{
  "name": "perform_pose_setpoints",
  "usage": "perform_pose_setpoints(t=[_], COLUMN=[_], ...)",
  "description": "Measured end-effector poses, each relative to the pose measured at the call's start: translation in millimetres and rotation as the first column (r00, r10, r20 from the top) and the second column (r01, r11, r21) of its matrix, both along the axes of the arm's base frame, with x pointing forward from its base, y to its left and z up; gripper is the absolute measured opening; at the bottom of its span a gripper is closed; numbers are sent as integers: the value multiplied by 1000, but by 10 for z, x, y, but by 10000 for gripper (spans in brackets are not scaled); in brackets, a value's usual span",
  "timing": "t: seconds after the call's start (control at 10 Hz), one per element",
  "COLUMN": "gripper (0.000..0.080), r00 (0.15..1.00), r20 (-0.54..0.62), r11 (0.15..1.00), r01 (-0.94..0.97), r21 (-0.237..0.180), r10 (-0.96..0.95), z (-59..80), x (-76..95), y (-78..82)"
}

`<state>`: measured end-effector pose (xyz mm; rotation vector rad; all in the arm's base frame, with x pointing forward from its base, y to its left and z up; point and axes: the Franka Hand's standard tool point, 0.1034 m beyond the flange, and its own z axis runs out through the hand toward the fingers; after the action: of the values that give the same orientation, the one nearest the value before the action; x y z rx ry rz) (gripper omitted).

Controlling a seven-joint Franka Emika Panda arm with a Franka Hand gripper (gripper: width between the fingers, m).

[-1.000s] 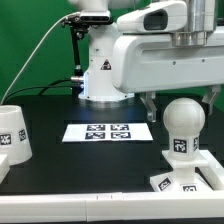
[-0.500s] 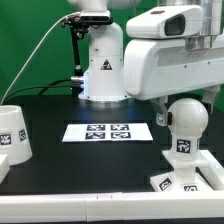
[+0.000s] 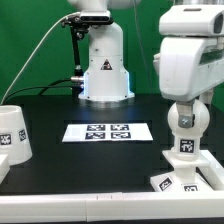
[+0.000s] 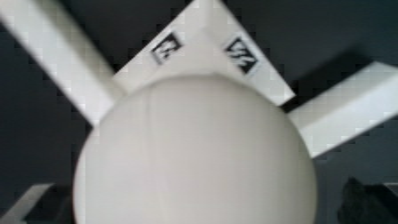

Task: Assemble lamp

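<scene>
The lamp's round-headed bulb (image 3: pixel 186 128) stands upright on the squat square base (image 3: pixel 188 180) at the exterior view's lower right. My gripper (image 3: pixel 186 108) hangs straight over the bulb's head, its dark fingers either side of it; it looks open, with a gap showing beside the bulb. In the wrist view the bulb (image 4: pixel 199 150) fills the picture, the gripper (image 4: pixel 199 208) straddles it, and a tagged corner of the base (image 4: pixel 199 45) shows beyond. The tapered shade (image 3: pixel 10 132) stands alone at the exterior view's left edge.
The marker board (image 3: pixel 107 131) lies flat mid-table. The big white robot pedestal (image 3: pixel 103 65) with its triangle sticker stands behind it. Two white bars (image 4: pixel 63 65) run out from under the bulb in the wrist view. A green backdrop closes the back.
The arm has swung toward the exterior view's right and now stands over the bulb, partly covering its head. The bulb has shifted slightly right; the base and shade have not moved.
</scene>
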<state>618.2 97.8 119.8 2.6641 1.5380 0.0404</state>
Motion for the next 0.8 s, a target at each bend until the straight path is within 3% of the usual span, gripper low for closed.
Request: perform_pose_setpoints(t=[0.2,0.3,0.4,0.7,0.8], gripper=[699,594,570,570,570], r00=[1000,1000,1000,973,927], r20=[-1,1,1,11,22], r11=[1000,999,1000,973,927], r01=[0,31,29,232,374], r21=[-9,-8,-11,2,18], r10=[0,-31,-29,-232,-374], z=[-5,-5,-5,-5,-4], x=[2,4,5,6,20], y=[-46,-51,-59,-63,-60])
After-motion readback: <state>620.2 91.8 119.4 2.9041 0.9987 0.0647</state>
